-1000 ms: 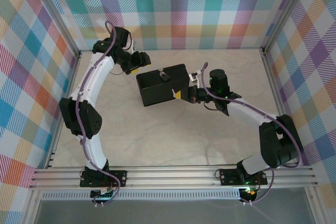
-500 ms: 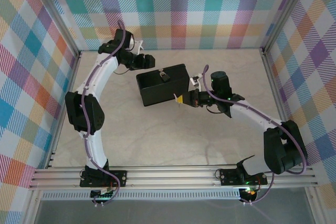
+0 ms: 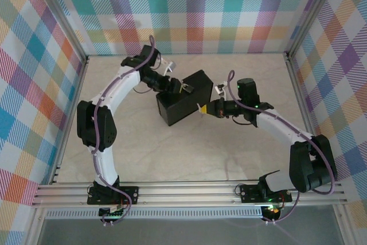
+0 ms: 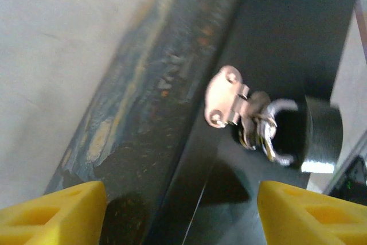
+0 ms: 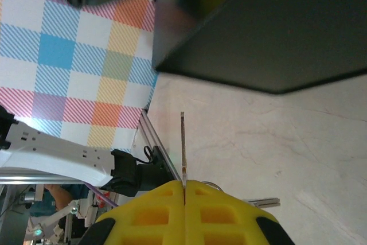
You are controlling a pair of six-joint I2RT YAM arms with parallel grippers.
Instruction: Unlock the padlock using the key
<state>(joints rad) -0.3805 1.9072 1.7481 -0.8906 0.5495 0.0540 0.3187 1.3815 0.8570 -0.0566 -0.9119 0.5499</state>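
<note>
Top external view gives you the count: two arms, one black box point(image 3: 179, 106) turned at an angle on the pale table point(image 3: 172, 153), one padlock and one key.

Your left gripper point(image 3: 174, 85) is over the top of the box, just left of the padlock. Your right gripper point(image 3: 202, 109) is just beside the box's right side. Plaid walls point(image 3: 200, 10) stand on three sides.

In the left wrist view you have two yellow fingertips point(image 4: 51, 210) at the lower corners, spread wide with nothing between them. Between them and beyond lies the box, with a blurred streak of blue and yellow paint point(image 4: 132, 113) running along its lid. One silvery hasp point(image 4: 225, 97) with two rivets sits on the dark face. The padlock point(image 4: 315, 136) hangs from the hasp: one dark grey body and one silvery shackle looped through the fitting. It is well clear of both fingertips. The metal at the loop is too blurred for you to separate into parts.

In the right wrist view your two yellow fingers are pressed together on the key point(image 5: 183, 142). You see it edge-on as one thin pale sliver standing straight out from the seam between the pads. Its tip points toward the dark underside of the box and stops short of it, with bare table between.
</note>
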